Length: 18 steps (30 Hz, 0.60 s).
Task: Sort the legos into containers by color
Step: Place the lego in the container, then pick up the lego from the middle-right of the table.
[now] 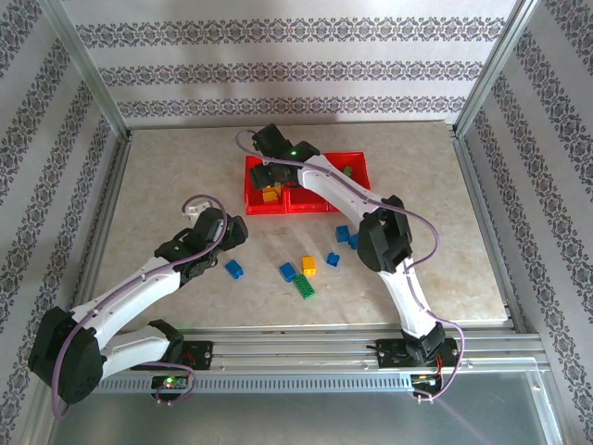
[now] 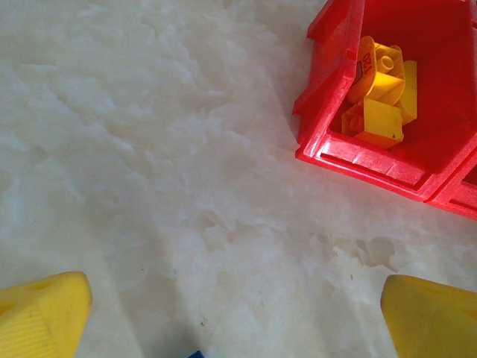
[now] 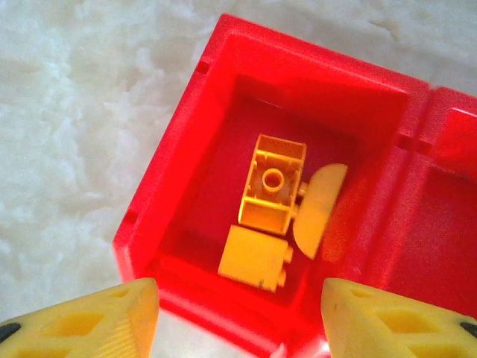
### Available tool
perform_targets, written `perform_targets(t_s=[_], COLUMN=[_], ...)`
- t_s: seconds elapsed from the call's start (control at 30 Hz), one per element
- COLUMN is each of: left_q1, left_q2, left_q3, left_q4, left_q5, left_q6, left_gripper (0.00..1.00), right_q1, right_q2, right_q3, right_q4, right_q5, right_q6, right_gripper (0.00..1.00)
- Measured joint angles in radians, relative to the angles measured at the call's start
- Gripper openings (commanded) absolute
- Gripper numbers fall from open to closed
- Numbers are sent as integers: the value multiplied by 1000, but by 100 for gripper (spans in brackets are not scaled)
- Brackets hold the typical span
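Grey-patterned wallpaper and an aluminium frame (image 1: 94, 79) ring a marbled beige table (image 1: 167, 176), where two white robot arms work over toy bricks. Three joined red bins (image 1: 363, 167) sit at the far centre of the table, their row running left to right.

The right gripper (image 3: 238, 298) hangs directly above the leftmost bin (image 3: 186, 149), its yellow fingers (image 3: 112, 317) spread wide and holding nothing. Inside that bin lie three yellow pieces. A hollow brick (image 3: 272, 183) is turned underside up, its long axis pointing away from the wrist camera. A squarish brick (image 3: 253, 257) lies just in front of it, with studs showing on its right side. A rounded piece (image 3: 317, 209) lies beside them on the right. A green brick (image 1: 347, 171) shows toward the right end of the row.

The left gripper (image 2: 238, 317) hovers over bare table to the left of the bins, its fingers (image 2: 45, 313) wide apart and empty. In its wrist view, a dark mark (image 2: 364, 66) on one yellow piece is too blurred to read.

Loose bricks lie scattered between the bins and the arm bases. Among them are several blue bricks (image 1: 288, 273), one of them (image 1: 233, 269) near the left gripper. A small yellow brick (image 1: 309, 265) lies there too. A long green brick (image 1: 305, 288) sits just in front of it, its long axis slanting from far left to near right.
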Motion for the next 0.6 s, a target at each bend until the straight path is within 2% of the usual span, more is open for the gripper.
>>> perform_targets(t_s=[0.3,0.6], left_q1=[0,12], left_q2=[-8,6], left_q3=[0,0], left_q4=[1,10], left_q5=[3,14], left_q6=[13,31], left_gripper=[100,100], right_q1=[-65,-191], right_q2=[-441,-736], right_q3=[-496,-943], right_q4=[54,40], right_q5=[6,25], right_q6=[153,286], right_gripper=[62,62])
